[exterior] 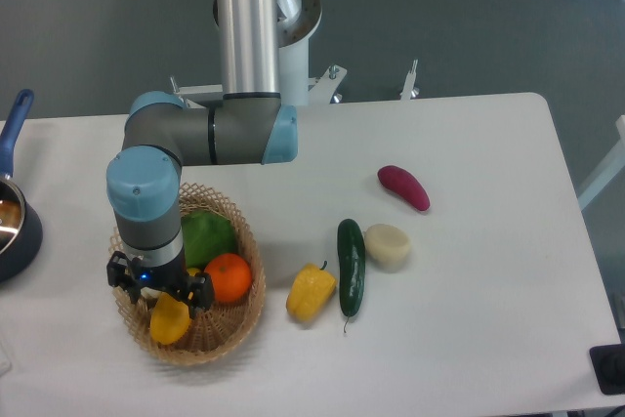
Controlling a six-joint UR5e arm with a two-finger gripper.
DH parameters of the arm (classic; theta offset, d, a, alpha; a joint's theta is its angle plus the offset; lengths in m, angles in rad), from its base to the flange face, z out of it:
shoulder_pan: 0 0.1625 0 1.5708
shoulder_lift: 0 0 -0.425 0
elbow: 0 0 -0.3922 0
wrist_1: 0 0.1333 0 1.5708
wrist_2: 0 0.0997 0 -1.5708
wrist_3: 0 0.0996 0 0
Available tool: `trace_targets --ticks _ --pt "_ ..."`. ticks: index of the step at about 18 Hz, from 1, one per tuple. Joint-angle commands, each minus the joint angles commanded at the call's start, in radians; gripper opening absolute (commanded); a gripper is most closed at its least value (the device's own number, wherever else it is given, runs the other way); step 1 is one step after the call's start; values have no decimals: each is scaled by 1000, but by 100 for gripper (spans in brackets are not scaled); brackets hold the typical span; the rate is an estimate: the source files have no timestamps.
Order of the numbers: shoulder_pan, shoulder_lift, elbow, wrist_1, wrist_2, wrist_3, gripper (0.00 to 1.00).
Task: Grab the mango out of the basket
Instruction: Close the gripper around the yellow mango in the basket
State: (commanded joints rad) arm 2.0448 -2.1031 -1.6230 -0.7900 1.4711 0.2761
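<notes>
Inside one basket (244, 314), one mango (170, 320), one orange (229, 277), claw (159, 292) over mango, grip open.

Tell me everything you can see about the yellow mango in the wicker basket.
The smooth, plain yellow mango lies in the front of the round tan woven wicker basket, tilted, with its upper end hidden under the arm's black two-finger gripper. A round orange sits just to its right. The fingers are open, not closed on it.
</notes>
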Motion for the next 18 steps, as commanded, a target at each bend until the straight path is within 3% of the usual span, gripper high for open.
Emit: trace_targets --ticks 16,17,18 --pt "0 -26 -9 2 8 0 100" --pt "0 -26 -9 2 8 0 98" --pt "0 -25 -9 2 11 -2 88"
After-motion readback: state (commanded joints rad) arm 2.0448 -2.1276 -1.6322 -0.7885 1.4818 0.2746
